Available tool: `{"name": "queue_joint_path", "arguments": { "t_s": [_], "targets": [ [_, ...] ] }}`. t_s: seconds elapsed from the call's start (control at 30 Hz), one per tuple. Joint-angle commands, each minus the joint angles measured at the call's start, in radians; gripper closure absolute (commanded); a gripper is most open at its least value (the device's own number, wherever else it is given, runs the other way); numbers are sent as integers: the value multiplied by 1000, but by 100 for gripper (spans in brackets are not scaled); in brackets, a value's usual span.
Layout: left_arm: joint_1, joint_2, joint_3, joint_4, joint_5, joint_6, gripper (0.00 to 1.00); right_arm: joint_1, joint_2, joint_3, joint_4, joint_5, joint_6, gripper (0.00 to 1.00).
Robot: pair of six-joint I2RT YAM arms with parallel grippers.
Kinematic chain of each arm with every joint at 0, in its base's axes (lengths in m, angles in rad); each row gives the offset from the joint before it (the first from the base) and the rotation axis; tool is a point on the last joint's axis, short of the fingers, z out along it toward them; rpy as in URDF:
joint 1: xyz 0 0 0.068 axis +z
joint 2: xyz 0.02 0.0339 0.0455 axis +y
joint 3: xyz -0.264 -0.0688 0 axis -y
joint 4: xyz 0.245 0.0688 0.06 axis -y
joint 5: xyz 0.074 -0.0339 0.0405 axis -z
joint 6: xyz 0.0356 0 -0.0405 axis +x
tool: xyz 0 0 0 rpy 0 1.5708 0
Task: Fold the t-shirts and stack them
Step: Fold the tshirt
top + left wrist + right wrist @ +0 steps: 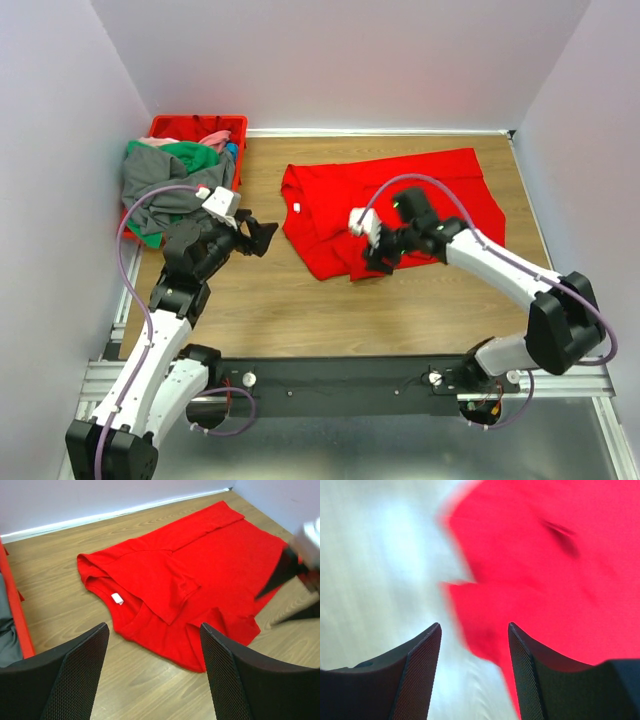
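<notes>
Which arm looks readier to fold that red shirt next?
Probably right. The right arm's open fingers hang over the bright red cloth t-shirt's near edge; the left arm's open fingers hover above wooden table beside it.

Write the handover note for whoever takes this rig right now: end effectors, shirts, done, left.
Left end effector: open, empty, over bare table left of the red t-shirt.
Right end effector: jaws apart, nothing between them, at the shirt's near edge; its wrist view is blurred.
Red t-shirt: flat on the table, one sleeve side folded over the body, white neck label showing.
Other shirts: grey, green and pink, heaped in the red crate at far left.
Done: first fold only. Left: finish the red one, fold the heap, start a stack.
</notes>
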Motion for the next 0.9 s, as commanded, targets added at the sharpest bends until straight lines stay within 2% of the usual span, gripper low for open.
{"name": "queue_joint_path", "arguments": {
  "t_s": [0.0,0.03,0.2,0.33,0.67,0.77,0.8,0.87],
  "targets": [
    [-5,-14,12,16,57,-5,19,176,14,-63,-44,54,-99,36],
    [-5,-17,12,16,54,-6,19,194,26,-57,-36,139,-94,36],
    [-6,-33,9,10,28,-5,19,297,99,15,-30,292,-124,36],
    [-6,-45,10,8,15,-5,19,363,157,11,3,448,-140,36],
    [-6,-42,10,8,12,-3,19,371,204,-17,105,579,-134,40],
    [-8,-47,10,8,12,-6,19,372,226,-16,127,616,-123,49],
    [-8,-45,10,7,14,-5,19,371,231,-11,132,625,-118,58],
    [-8,-47,10,8,15,-5,19,371,241,-8,144,649,-111,66]
  ]
}}
